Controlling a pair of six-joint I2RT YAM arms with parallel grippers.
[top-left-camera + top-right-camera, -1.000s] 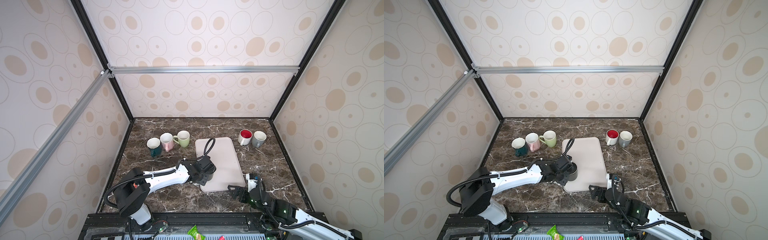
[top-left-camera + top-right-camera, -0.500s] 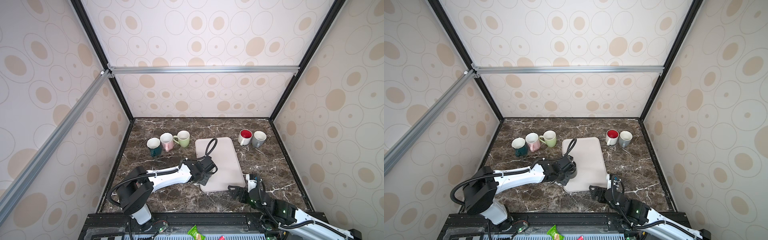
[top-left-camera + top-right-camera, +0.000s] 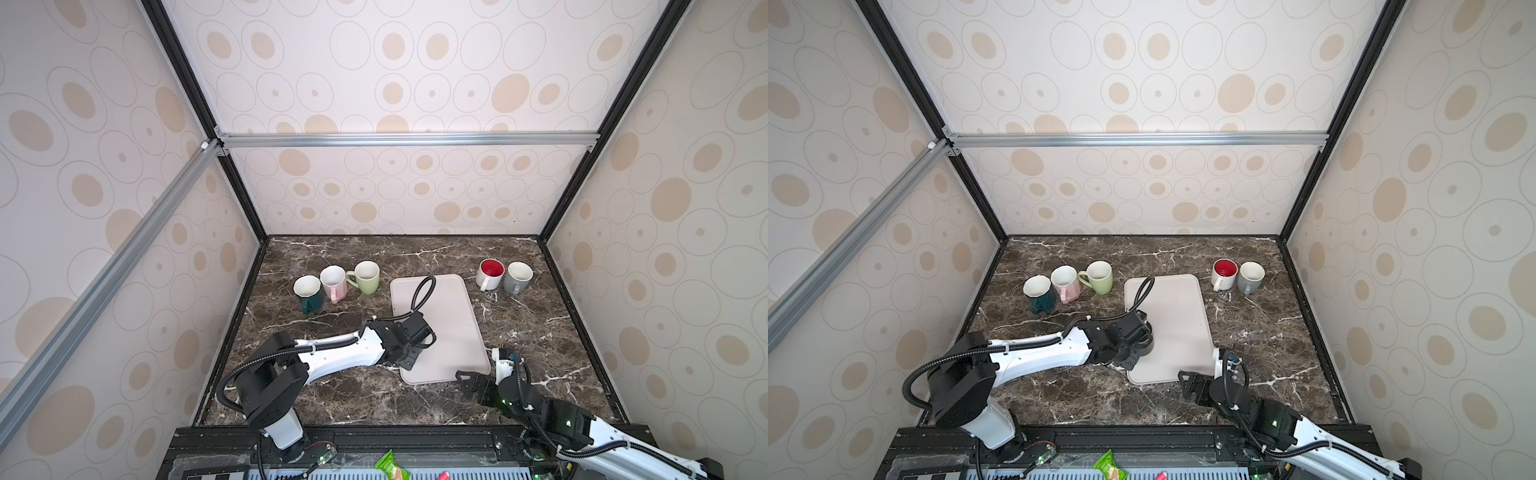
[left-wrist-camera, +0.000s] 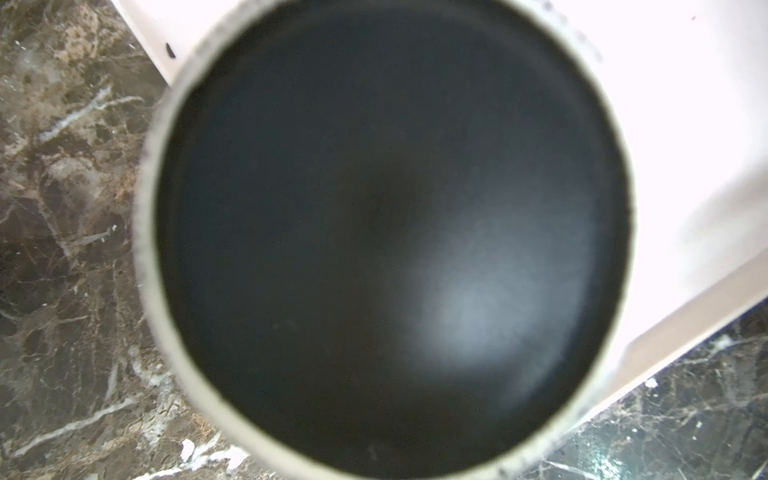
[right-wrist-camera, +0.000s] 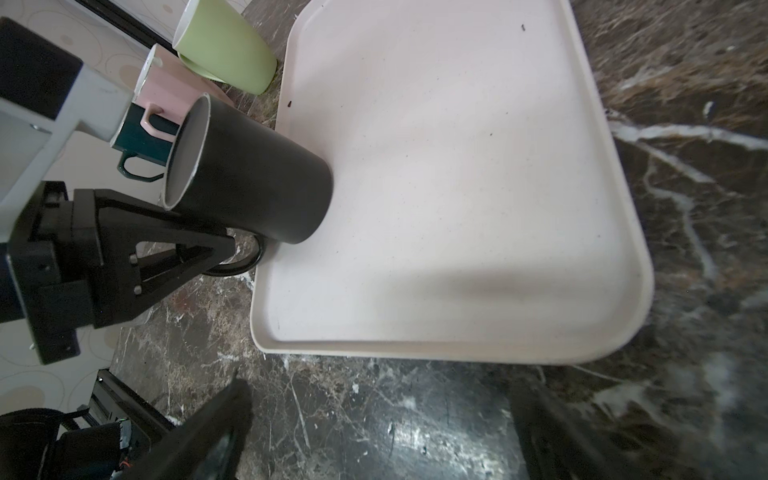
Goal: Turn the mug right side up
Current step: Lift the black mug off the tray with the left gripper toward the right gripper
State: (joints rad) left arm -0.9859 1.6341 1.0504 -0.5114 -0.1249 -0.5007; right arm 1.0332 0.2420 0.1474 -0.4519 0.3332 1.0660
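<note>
black mug [image 5: 249, 183] stands mouth-down on the tray's [image 5: 457, 208] left edge. its handle [image 5: 251, 266] pokes past the rim, pinched between the left gripper's [image 5: 226, 249] closed jaws. right gripper [image 5: 374, 436] hangs spread wide just off the tray's near edge. versus a second ago, the mug hasn't left that edge.
</note>
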